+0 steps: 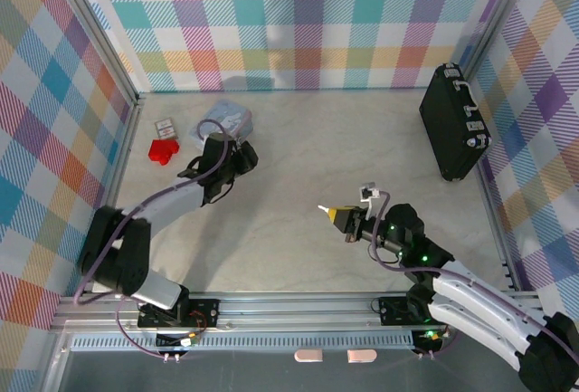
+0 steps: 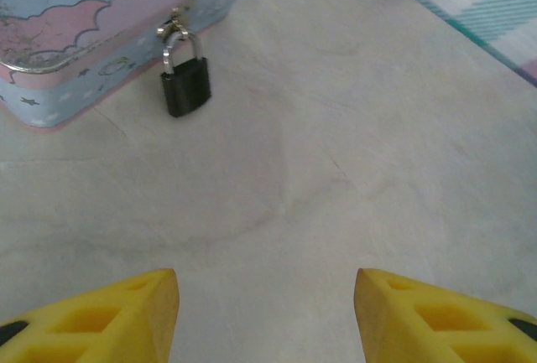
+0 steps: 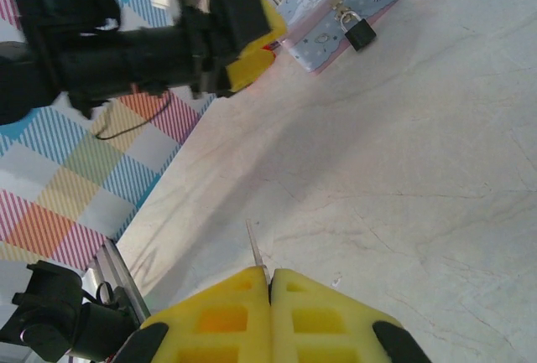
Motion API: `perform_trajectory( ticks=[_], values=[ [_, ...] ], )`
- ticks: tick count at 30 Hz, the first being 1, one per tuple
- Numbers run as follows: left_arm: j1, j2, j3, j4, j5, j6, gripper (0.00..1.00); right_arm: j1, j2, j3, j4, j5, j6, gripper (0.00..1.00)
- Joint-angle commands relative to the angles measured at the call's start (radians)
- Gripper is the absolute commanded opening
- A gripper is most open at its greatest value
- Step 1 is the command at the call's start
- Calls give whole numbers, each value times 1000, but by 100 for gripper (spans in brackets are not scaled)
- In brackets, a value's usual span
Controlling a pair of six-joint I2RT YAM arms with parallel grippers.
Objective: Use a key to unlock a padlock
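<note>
One padlock (image 2: 185,82) ahead, apart from left pincer (image 2: 265,287)

Bright, even light, soft shadows; near yellow tool fingers (image 2: 109,317) blurred

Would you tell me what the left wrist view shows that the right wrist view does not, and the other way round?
Left wrist view: the left gripper from behind, its yellow fingers wide apart over the bare table, and the padlock seen close, its shackle hooked through the latch of the tin. Right wrist view: the right gripper shut on a thin metal key, and the left arm seen from the side. Shared: the pale blue tin, the padlock hanging on its front, and the marbled table.
</note>
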Motion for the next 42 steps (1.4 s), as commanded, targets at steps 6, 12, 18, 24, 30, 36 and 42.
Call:
perform_trajectory(
  ticks=[6, 12, 18, 24, 30, 36, 42],
  values=[
    [50, 258, 100, 206, -77, -71, 56, 0, -193, -32, -146, 13, 21, 0],
    [74, 403, 188, 265, -59, -40, 55, -1, -291, -45, -226, 9, 22, 0],
    [94, 497, 244, 244, -94, -51, 54, -1, -377, -62, -290, 16, 28, 0],
    [104, 569, 309, 220, -93, -77, 50, -1, -413, -66, -319, 21, 24, 0],
    [105, 621, 369, 203, -106, -109, 45, 0, -412, -62, -317, 18, 24, 0],
    [105, 637, 391, 214, -95, -113, 30, -1, -407, -53, -344, 38, 27, 0],
    [105, 600, 358, 235, -28, -63, 14, -1, -383, -39, -373, 63, 46, 0]
  ],
)
